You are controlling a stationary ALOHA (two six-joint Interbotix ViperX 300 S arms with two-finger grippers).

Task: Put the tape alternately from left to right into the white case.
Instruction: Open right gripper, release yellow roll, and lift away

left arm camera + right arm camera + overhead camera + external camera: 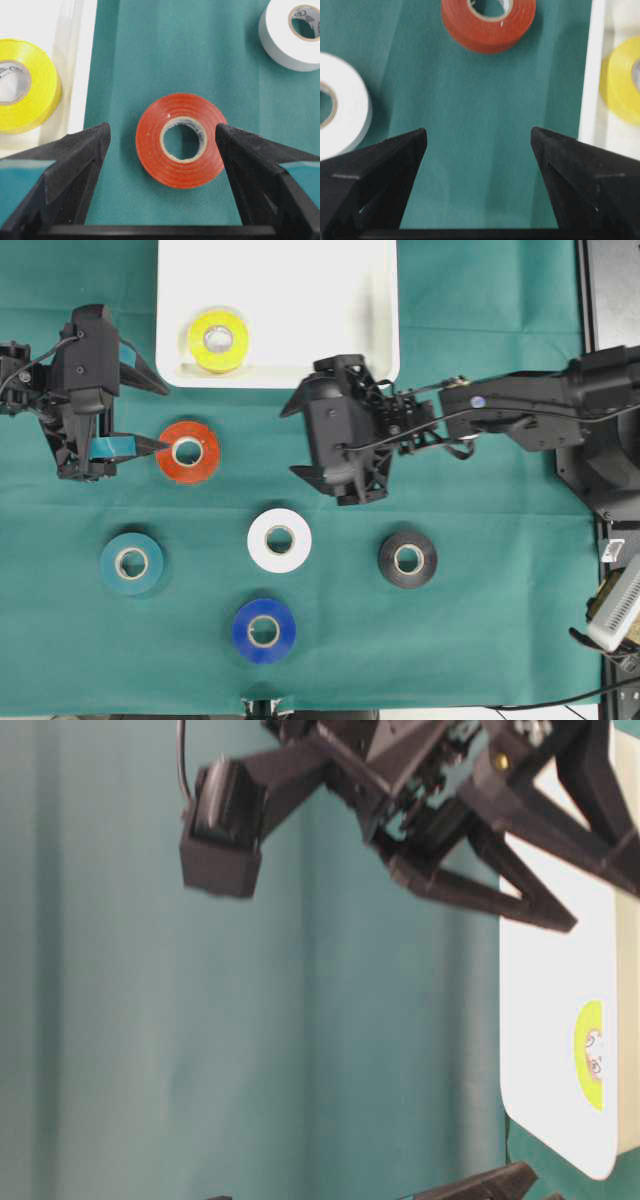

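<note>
Gaping wide and empty, the left gripper (162, 145) frames a glossy red doughnut-shaped roll (182, 140); right gripper (477, 145) likewise open and empty, but over bare cloth

Wrinkled teal-green cloth (480, 640) over the table; black cable (560, 702) at its edge.

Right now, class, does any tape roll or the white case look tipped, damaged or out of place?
Nothing stands out. The yellow roll lies flat inside the white case; the red, teal, white, blue and black rolls lie flat on the green cloth, apart.
</note>
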